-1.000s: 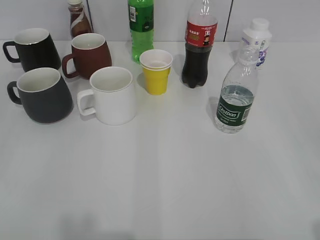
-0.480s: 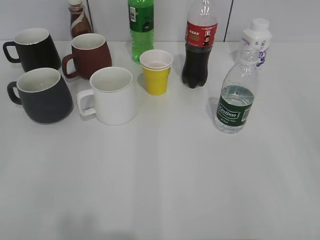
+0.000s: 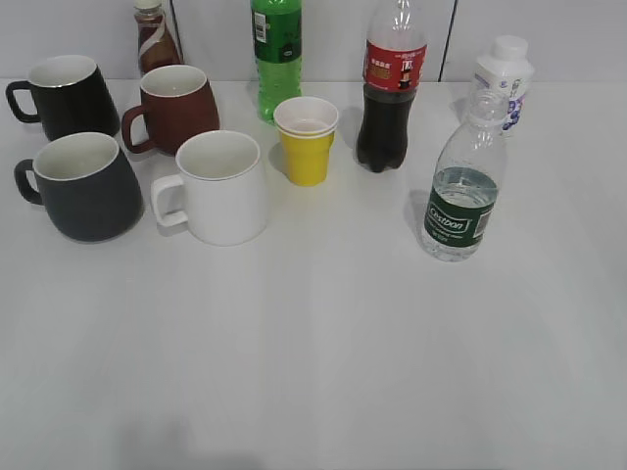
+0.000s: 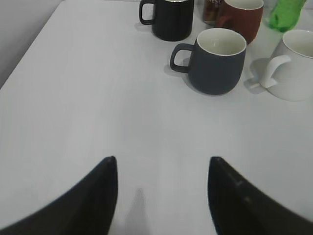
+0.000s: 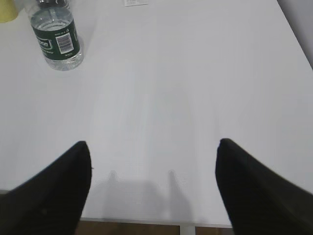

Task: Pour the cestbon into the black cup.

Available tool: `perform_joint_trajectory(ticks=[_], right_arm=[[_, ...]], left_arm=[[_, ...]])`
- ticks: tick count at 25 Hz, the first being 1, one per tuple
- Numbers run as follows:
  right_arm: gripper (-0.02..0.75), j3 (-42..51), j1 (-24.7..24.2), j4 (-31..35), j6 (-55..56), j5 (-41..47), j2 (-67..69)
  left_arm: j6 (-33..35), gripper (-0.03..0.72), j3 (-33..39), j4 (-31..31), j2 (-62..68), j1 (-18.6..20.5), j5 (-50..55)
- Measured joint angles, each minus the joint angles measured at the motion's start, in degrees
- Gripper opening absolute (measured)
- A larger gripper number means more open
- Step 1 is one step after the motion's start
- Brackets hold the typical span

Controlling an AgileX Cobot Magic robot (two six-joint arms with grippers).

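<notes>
The cestbon [image 3: 462, 191] is a small clear bottle with a dark green label and no cap. It stands upright on the right of the white table, and shows at the top left of the right wrist view [image 5: 55, 38]. The black cup [image 3: 82, 186] is a large matte charcoal mug with an off-white inside, at the left; it also shows in the left wrist view [image 4: 215, 61]. My left gripper [image 4: 162, 161] is open and empty, near the table's front edge, well short of the cup. My right gripper [image 5: 154, 146] is open and empty, near the front edge, well short of the bottle.
A glossy black mug [image 3: 65, 96], a maroon mug [image 3: 176, 108] and a white mug [image 3: 220, 186] stand near the black cup. A yellow paper cup [image 3: 307, 140], a green soda bottle [image 3: 276, 54], a cola bottle [image 3: 390, 93], a white bottle [image 3: 505, 73] and a brown bottle [image 3: 154, 39] stand behind.
</notes>
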Motion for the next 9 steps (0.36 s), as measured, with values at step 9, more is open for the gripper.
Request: perform_joint_trajectory(ticks=[9], right_arm=[[0.593, 0.0, 0.0, 0.0, 0.0, 0.0, 0.0]], left_arm=[[0.0, 0.415, 0.0, 0.0, 0.0, 0.0, 0.0]])
